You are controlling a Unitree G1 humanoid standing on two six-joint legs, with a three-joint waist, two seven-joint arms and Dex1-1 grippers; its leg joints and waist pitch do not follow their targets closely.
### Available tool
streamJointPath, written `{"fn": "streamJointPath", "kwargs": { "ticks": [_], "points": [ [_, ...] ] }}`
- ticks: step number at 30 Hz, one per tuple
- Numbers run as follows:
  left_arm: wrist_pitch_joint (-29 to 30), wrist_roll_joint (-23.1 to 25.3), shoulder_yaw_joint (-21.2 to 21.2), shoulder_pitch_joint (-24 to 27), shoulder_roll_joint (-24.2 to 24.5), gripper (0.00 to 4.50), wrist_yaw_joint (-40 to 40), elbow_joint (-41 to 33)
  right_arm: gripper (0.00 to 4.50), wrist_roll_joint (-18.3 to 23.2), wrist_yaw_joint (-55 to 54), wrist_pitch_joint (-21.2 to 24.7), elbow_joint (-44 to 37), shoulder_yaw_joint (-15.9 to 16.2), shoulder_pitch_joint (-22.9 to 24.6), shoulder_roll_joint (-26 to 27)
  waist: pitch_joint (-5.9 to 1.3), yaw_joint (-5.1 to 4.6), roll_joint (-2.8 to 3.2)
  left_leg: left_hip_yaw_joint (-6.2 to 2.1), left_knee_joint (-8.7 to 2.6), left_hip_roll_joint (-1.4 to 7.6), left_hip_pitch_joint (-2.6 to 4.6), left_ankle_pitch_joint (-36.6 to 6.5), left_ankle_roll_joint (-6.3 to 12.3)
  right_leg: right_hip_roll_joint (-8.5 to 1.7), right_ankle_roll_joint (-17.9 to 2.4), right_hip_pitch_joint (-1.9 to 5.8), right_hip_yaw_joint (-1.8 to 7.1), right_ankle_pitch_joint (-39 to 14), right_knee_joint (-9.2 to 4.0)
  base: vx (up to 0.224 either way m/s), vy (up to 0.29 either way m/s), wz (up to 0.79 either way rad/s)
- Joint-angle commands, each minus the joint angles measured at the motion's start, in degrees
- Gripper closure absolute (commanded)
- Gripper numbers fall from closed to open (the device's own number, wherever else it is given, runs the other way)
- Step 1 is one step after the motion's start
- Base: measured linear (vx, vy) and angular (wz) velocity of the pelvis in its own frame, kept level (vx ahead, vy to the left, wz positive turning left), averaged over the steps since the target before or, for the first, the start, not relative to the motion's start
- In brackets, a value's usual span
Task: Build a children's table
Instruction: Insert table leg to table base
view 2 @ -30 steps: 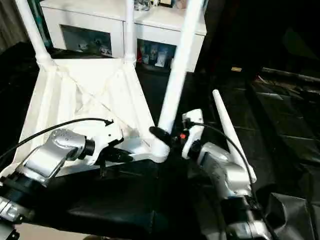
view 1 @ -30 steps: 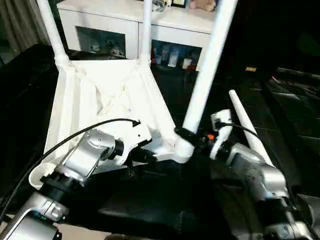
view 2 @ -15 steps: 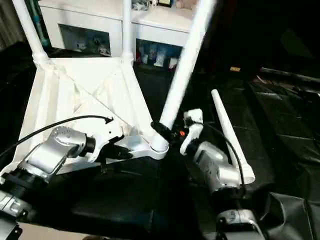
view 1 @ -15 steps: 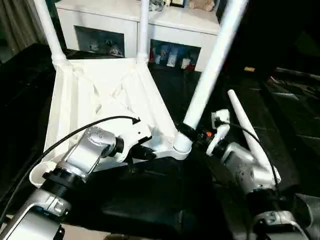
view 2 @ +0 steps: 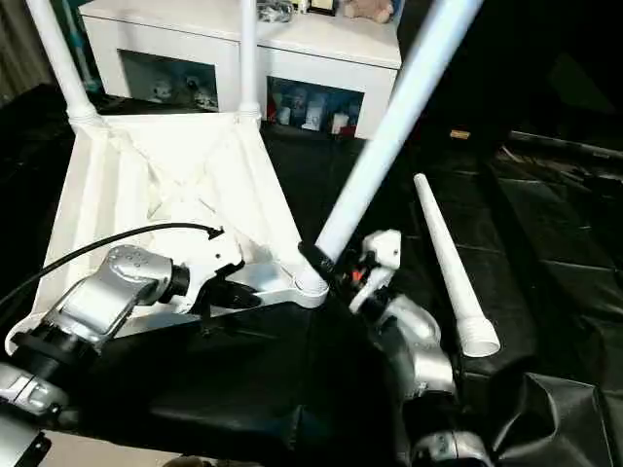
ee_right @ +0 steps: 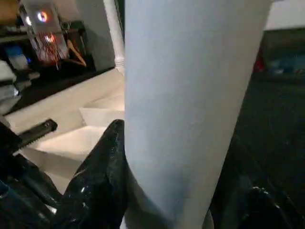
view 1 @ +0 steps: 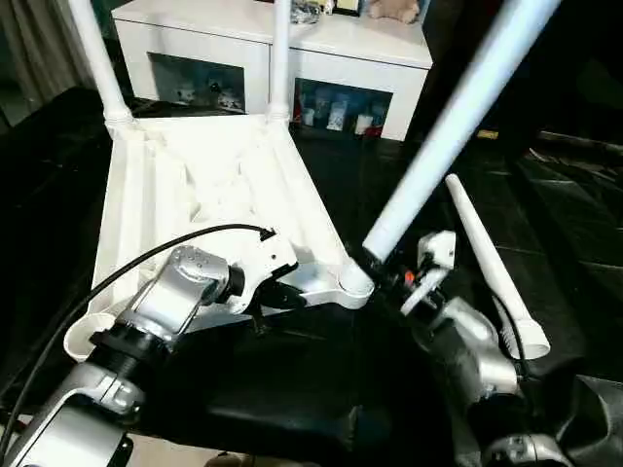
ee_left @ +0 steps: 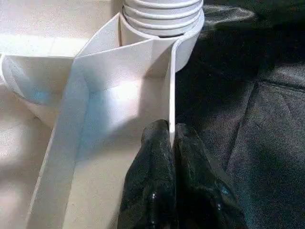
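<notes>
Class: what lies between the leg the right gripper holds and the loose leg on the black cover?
The right gripper and arm, over the black cover, lie between the held leg and the loose leg, seen in both eye views.

White cabinet, apparently glass-fronted, behind.

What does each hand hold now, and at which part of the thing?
The left hand pinches the thin side wall of the upside-down table top, near a corner socket. The right hand grips the tilted leg at its lower end, just above that socket.

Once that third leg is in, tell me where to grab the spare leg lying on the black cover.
Grip the spare leg mid-shaft, coming from above with the right tool: it lies flat, its tube tapering away from the flared ribbed end nearest the robot.
</notes>
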Motion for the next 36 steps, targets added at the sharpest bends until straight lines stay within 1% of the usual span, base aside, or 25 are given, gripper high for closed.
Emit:
{"fn": "streamJointPath", "kwargs": {
  "ticks": [1, 3, 5, 6, 8, 9, 10, 11, 12, 13, 15, 17, 18, 19, 21, 22, 23, 25, 27, 30, 32, 33, 34, 35, 36],
  "points": [
    [-1.6, -1.1, 2.7, -1.3, -0.7, 4.50, 0.7, 0.5, 2.64, -3.8, -1.3, 0.2, 2.3, 1.0, 2.2, -0.7, -2.08, -0.19, 0.31, -0.71, -5.22, 2.17, 1.51, -23.0, -1.74, -2.74, -9.7, 0.14, 1.32, -20.5, -5.38, 0.000, 0.000, 0.00],
    [-1.7, -1.1, 2.8, -1.2, -0.7, 4.50, 0.8, 0.4, 2.64, -3.6, -1.2, -0.9, 1.4, 1.0, 2.4, -0.3, -1.94, -0.21, 0.27, -0.68, -5.40, 2.20, 1.38, -22.1, -1.23, -2.65, -9.6, 0.18, 1.32, -20.1, -5.42, 0.000, 0.000, 0.00],
    [-1.6, -1.2, 2.8, -1.0, -0.6, 4.50, 0.7, 0.2, 2.64, -3.6, -0.5, -0.5, 1.4, 1.5, 2.4, -0.4, -1.95, -0.23, 0.17, -0.62, -5.37, 2.20, 1.36, -22.2, -1.17, -2.66, -9.6, 0.15, 1.33, -20.3, -5.48, 0.000, 0.000, 0.00],
    [-1.5, -1.3, 2.6, -0.8, -0.6, 4.50, 0.5, -0.2, 2.64, -3.9, 0.7, 0.0, 1.6, 2.5, 2.2, -0.8, -1.94, -0.24, 0.10, -0.65, -5.42, 2.21, 1.28, -22.1, -0.99, -2.67, -9.5, 0.22, 1.34, -20.4, -5.50, 0.000, 0.000, 0.00],
    [-1.6, -1.3, 2.3, -0.6, -0.5, 4.50, 0.0, -0.4, 2.64, -4.0, 1.5, 0.9, 1.7, 3.1, 1.9, -0.9, -1.92, -0.22, 0.16, -0.64, -5.45, 2.24, 1.30, -21.9, -0.89, -2.67, -9.5, 0.18, 1.36, -20.3, -5.50, 0.000, 0.000, 0.00],
    [-1.7, -1.4, 1.9, -0.4, -0.2, 4.50, -0.9, -1.0, 2.64, -4.0, 3.2, 3.2, 1.9, 4.1, 1.2, -1.5, -1.89, -0.20, -0.16, -0.63, -5.45, 2.23, 1.20, -21.4, -0.63, -2.65, -9.5, 0.31, 1.34, -20.1, -5.49, 0.000, 0.000, 0.00],
    [-1.7, -1.5, 1.8, -0.3, 0.0, 4.50, -1.3, -1.3, 2.64, -4.0, 4.1, 4.4, 2.0, 4.4, 0.8, -1.7, -1.91, -0.21, -0.23, -0.64, -5.46, 2.21, 1.14, -21.2, -0.52, -2.61, -9.5, 0.36, 1.33, -20.0, -5.43, 0.000, 0.000, 0.00],
    [-1.6, -1.6, 1.8, -0.2, 0.1, 4.50, -1.5, -1.5, 2.64, -3.9, 4.7, 5.6, 2.0, 4.7, 0.6, -1.9, -1.92, -0.25, -0.12, -0.69, -5.51, 2.21, 1.09, -20.9, -0.49, -2.60, -9.5, 0.43, 1.29, -19.9, -5.36, 0.000, 0.000, 0.00],
    [-1.5, -1.7, 1.7, -0.1, 0.2, 4.50, -1.8, -1.8, 2.64, -3.8, 5.7, 7.4, 2.1, 5.0, 0.3, -2.3, -2.08, -0.25, -0.30, -0.58, -5.45, 2.29, 1.20, -20.3, -0.50, -2.63, -9.7, 0.42, 1.31, -19.0, -5.35, 0.000, 0.000, 0.00],
    [-1.5, -1.7, 1.6, -0.1, 0.3, 4.50, -2.0, -1.9, 2.64, -3.8, 6.2, 8.0, 2.3, 5.2, 0.1, -2.5, -2.15, -0.19, -0.58, -0.51, -5.38, 2.27, 1.14, -19.2, -0.33, -2.59, -9.9, 0.55, 1.30, -17.5, -5.22, 0.000, 0.000, 0.00],
    [-1.5, -1.8, 1.4, 0.1, 0.7, 4.50, -2.7, -2.4, 2.64, -3.9, 8.1, 10.4, 3.1, 5.6, -0.6, -3.3, -2.25, -0.18, -0.51, -0.48, -5.30, 2.25, 1.07, -17.6, 0.00, -2.50, -10.4, 0.70, 1.23, -15.1, -4.90, 0.000, 0.000, 0.00],
    [-1.6, -1.8, 1.4, 0.1, 0.8, 4.50, -2.9, -2.4, 2.64, -3.8, 8.6, 11.0, 3.3, 5.7, -0.8, -3.5, -2.28, -0.14, -0.46, -0.38, -5.24, 2.29, 1.19, -16.9, 0.11, -2.48, -10.8, 0.64, 1.23, -13.6, -4.81, 0.000, 0.000, 0.00],
    [-1.7, -1.9, 1.2, 0.3, 1.1, 4.50, -3.8, -3.0, 2.64, -4.1, 10.7, 11.7, 4.1, 6.5, -1.0, -4.4, -2.45, -0.09, -1.10, -0.26, -5.02, 2.25, 1.18, -16.0, 0.43, -2.54, -11.2, 0.84, 1.16, -12.6, -4.65, 0.000, 0.000, 0.00],
    [-1.7, -2.1, 1.0, 0.5, 1.3, 4.50, -4.4, -3.3, 2.64, -4.2, 12.1, 11.9, 4.6, 7.0, -1.0, -4.8, -2.50, -0.02, -1.03, -0.28, -5.02, 2.24, 1.11, -15.5, 0.54, -2.58, -11.2, 0.96, 1.14, -12.4, -4.60, 0.000, 0.000, 0.00],
    [-2.0, -2.1, 0.7, 0.6, 1.5, 4.50, -5.1, -3.6, 2.64, -4.6, 13.2, 11.9, 5.3, 7.3, -1.0, -5.2, -2.57, -0.04, -0.95, -0.21, -4.95, 2.28, 1.21, -14.8, 0.71, -2.46, -11.4, 0.88, 1.11, -11.3, -4.52, 0.000, 0.000, 0.00],
    [-2.6, -1.9, 0.5, 0.8, 1.8, 4.50, -5.8, -3.8, 2.64, -5.5, 14.5, 10.9, 6.1, 7.8, -0.7, -5.7, -2.62, -0.03, -0.99, -0.18, -4.93, 2.30, 1.24, -14.7, 0.67, -2.46, -11.5, 0.89, 1.12, -10.9, -4.49, 0.000, 0.000, 0.00],
    [-2.6, -1.9, 0.5, 0.8, 1.8, 4.50, -5.8, -3.8, 2.64, -5.5, 14.5, 10.9, 6.1, 7.8, -0.7, -5.7, -2.69, 0.01, -1.01, -0.17, -4.91, 2.31, 1.25, -14.4, 0.67, -2.43, -11.7, 0.94, 1.09, -9.9, -4.39, 0.000, 0.000, 0.00],
    [-3.2, -1.9, 0.5, 1.0, 1.9, 4.50, -6.1, -3.9, 2.64, -5.6, 14.8, 10.2, 6.2, 7.5, -0.3, -5.6, -2.80, 0.02, -1.03, -0.17, -4.94, 2.32, 1.39, -14.9, 0.32, -2.38, -11.8, 0.95, 1.05, -9.3, -4.34, 0.000, 0.000, 0.00],
    [-3.4, -1.8, 0.7, 0.9, 1.8, 4.50, -6.1, -3.7, 2.64, -4.9, 14.2, 8.6, 5.9, 6.2, 0.5, -5.1, -2.86, 0.02, -0.92, -0.15, -4.94, 2.35, 1.48, -15.4, -0.02, -2.37, -11.9, 0.90, 1.08, -8.8, -4.27, 0.000, 0.000, 0.00],
    [-4.0, -1.8, 1.0, 0.8, 1.6, 4.50, -6.0, -3.4, 2.64, -4.2, 14.1, 7.8, 6.0, 5.4, 1.1, -4.7, -2.88, 0.01, -1.01, -0.12, -4.94, 2.34, 1.53, -16.1, -0.14, -2.34, -12.0, 0.92, 1.13, -8.8, -4.33, 0.000, 0.000, 0.00],
    [-4.2, -1.8, 1.0, 0.8, 1.6, 4.50, -6.0, -3.3, 2.64, -3.7, 14.2, 7.8, 6.3, 5.0, 1.3, -4.6, -2.88, 0.08, -0.91, -0.12, -4.94, 2.32, 1.58, -16.5, -0.20, -2.33, -12.0, 0.92, 1.16, -8.8, -4.34, 0.000, 0.000, 0.00],
    [-4.3, -1.8, 1.1, 0.8, 1.6, 4.50, -6.1, -3.4, 2.64, -2.1, 13.1, 8.6, 6.5, 3.3, 1.0, -3.9, -2.90, 0.12, -0.90, -0.13, -4.94, 2.34, 1.58, -16.4, -0.15, -2.35, -12.1, 0.93, 1.16, -8.6, -4.32, 0.000, 0.000, 0.00],
    [-4.3, -1.8, 1.1, 0.8, 1.6, 4.50, -6.2, -3.4, 2.64, 0.1, 11.2, 9.8, 6.8, 0.7, 0.4, -3.1, -2.91, 0.11, -0.84, -0.14, -4.97, 2.34, 1.58, -16.4, -0.11, -2.34, -12.2, 0.94, 1.19, -8.5, -4.30, 0.000, 0.000, 0.00],
    [-4.3, -1.8, 1.2, 0.8, 1.6, 4.50, -6.2, -3.4, 2.64, 1.5, 10.1, 10.3, 7.1, -1.0, -0.1, -2.6, -2.95, 0.05, -0.90, -0.11, -4.96, 2.33, 1.59, -16.6, -0.01, -2.37, -12.5, 0.92, 1.23, -8.3, -4.29, 0.000, 0.000, 0.00],
    [-4.3, -1.9, 1.4, 0.8, 1.6, 4.50, -6.1, -3.4, 2.64, 3.8, 8.8, 11.2, 7.5, -3.5, -0.5, -2.0, -2.97, 0.01, -0.71, -0.18, -5.02, 2.40, 1.62, -17.1, -0.20, -2.37, -12.9, 0.86, 1.17, -8.4, -4.24, 0.000, 0.000, 0.00]
  ]
}}
